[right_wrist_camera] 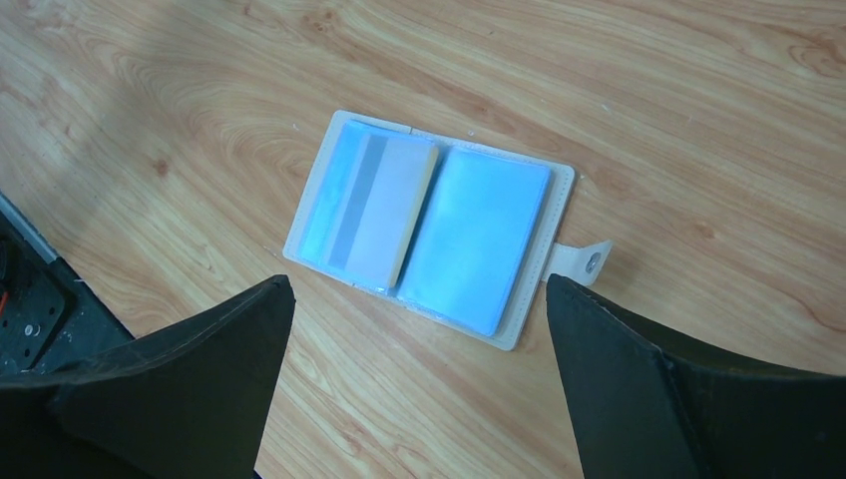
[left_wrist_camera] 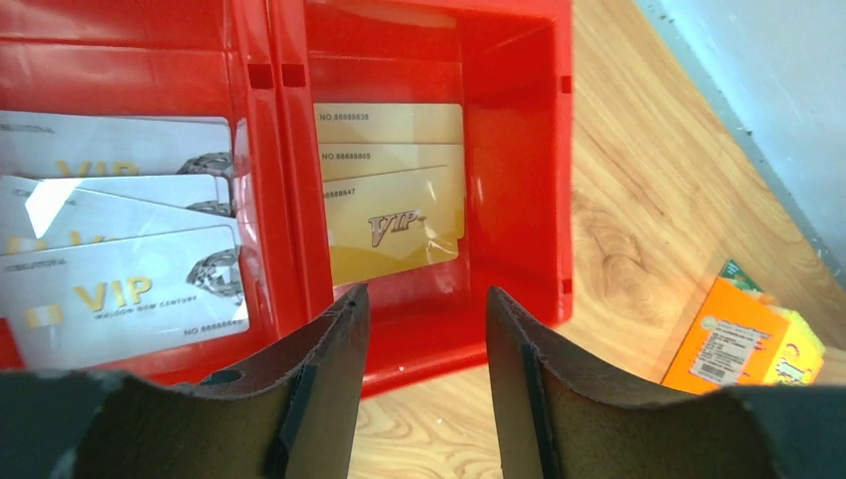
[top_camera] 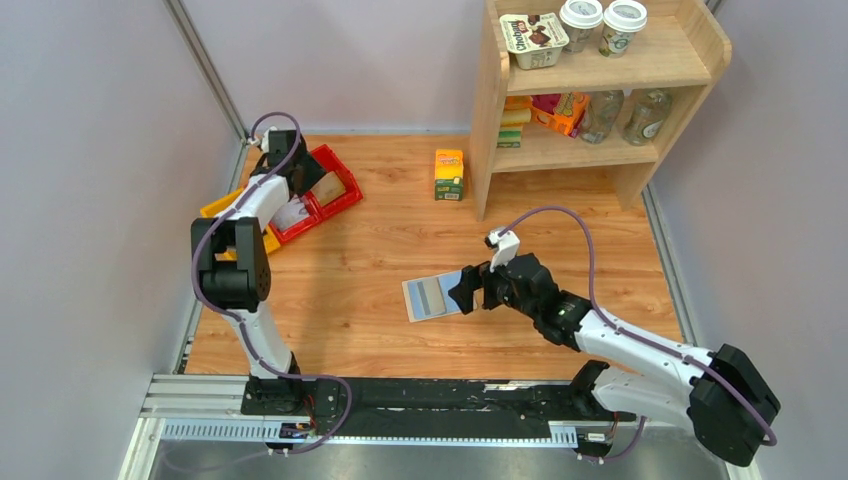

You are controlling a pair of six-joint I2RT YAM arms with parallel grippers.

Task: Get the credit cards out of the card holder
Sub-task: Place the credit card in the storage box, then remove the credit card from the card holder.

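While the right gripper gapes wide over the spread card holder, the left gripper hangs part-open above the far-left corner's red bin

The counter is pale wood-grain board, smooth with a soft sheen. The card holder has a light blue inside of smooth, slightly glossy plastic film and a matt, off-white, leather-like rim. Its tab carries a small metal snap. The tan card in it looks like matt plastic with a duller grey stripe. The red bin is hard, glossy plastic. The silver cards and gold cards are shiny plastic that catches glare. The left fingers and right fingers are dark and matt, with rough, worn edges. The shelf is bare light wood.
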